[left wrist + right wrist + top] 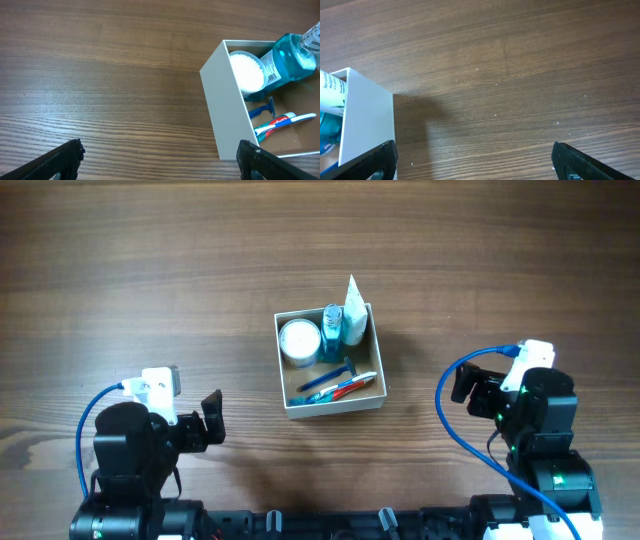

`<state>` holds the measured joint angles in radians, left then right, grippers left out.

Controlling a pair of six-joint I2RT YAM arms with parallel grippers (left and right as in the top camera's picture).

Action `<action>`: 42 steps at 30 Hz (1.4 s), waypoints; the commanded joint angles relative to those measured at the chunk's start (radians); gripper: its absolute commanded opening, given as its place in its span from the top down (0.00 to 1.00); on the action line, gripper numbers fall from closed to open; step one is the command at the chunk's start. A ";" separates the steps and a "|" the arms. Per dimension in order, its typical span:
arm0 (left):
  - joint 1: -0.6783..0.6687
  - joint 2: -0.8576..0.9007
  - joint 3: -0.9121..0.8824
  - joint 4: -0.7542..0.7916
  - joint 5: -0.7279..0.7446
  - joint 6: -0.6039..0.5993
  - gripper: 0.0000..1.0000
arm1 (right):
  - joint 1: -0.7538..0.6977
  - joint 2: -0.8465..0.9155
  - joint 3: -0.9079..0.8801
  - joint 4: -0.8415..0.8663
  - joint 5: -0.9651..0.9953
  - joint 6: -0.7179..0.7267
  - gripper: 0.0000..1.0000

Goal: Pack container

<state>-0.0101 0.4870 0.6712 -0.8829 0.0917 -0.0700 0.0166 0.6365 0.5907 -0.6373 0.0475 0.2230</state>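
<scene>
The container [290, 407] is a square cardboard box with white walls at the table's middle. Inside lie a round white jar [299, 340], a blue mouthwash bottle [332, 330], a white tube [354, 312], a blue razor [330, 377] and a toothpaste tube [345, 388]. In the left wrist view the container's wall [222, 105] is at right, with the jar [246, 72], bottle [287, 57] and toothpaste [280, 122] inside. My left gripper [212, 420] [160, 160] is open and empty, left of the container. My right gripper [463, 383] [475, 160] is open and empty, right of the container [367, 125].
Bare wooden table [150, 280] surrounds the container on all sides. Both arm bases sit at the front edge, with a blue cable [450, 430] looping by the right arm.
</scene>
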 commanded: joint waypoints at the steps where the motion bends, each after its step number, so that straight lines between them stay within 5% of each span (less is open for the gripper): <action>1: -0.001 -0.006 -0.007 -0.001 -0.006 -0.017 0.00 | 0.003 -0.144 -0.032 -0.002 0.030 -0.039 0.00; 8: -0.001 -0.006 -0.007 -0.001 -0.006 -0.017 0.00 | 0.003 -0.638 -0.308 0.118 -0.058 -0.093 0.00; 15: -0.001 -0.006 -0.007 -0.001 -0.006 -0.017 0.00 | 0.003 -0.634 -0.587 0.766 -0.078 -0.132 0.00; 20: -0.001 -0.006 -0.007 -0.001 -0.006 -0.017 0.00 | 0.003 -0.633 -0.586 0.634 -0.123 -0.137 0.00; 42: -0.001 -0.027 -0.007 -0.006 -0.008 -0.017 0.00 | 0.003 -0.606 -0.585 0.640 -0.123 -0.138 0.00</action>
<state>-0.0101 0.4854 0.6666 -0.8864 0.0914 -0.0700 0.0174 0.0231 0.0063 0.0002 -0.0601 0.0845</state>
